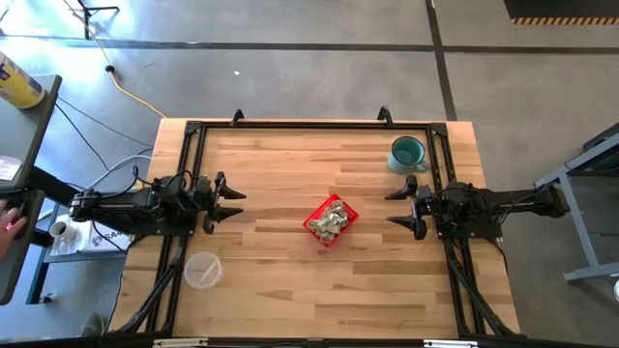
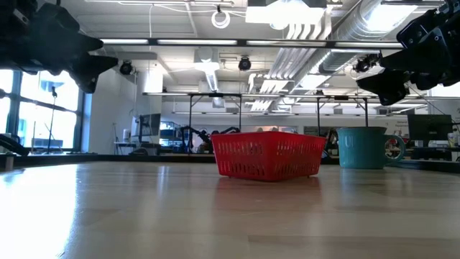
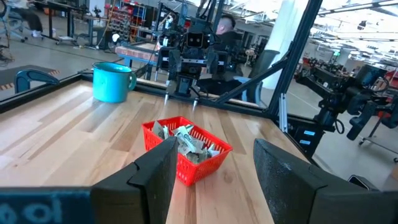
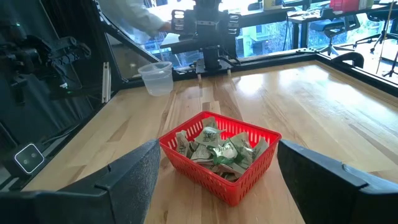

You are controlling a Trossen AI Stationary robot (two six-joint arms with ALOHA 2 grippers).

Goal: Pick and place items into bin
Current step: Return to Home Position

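The red mesh basket [image 1: 330, 221] stands on its base at the table's middle, turned at an angle, and shows too in the low view [image 2: 267, 154]. Many pale green-and-white packets [image 4: 219, 148] lie heaped inside it [image 3: 188, 141]. My left gripper [image 1: 235, 204] hovers open over the table's left side, fingers pointing at the basket. My right gripper [image 1: 392, 208] hovers open over the right side, facing the basket from the other way. Neither touches anything.
A teal mug [image 1: 407, 154] stands near the far right corner. A clear plastic cup [image 1: 203, 270] stands near the left near corner. Bare wood lies around the basket. A black frame [image 1: 309, 123] runs along the table's edges. A person's hand [image 1: 14, 222] shows beyond the left edge.
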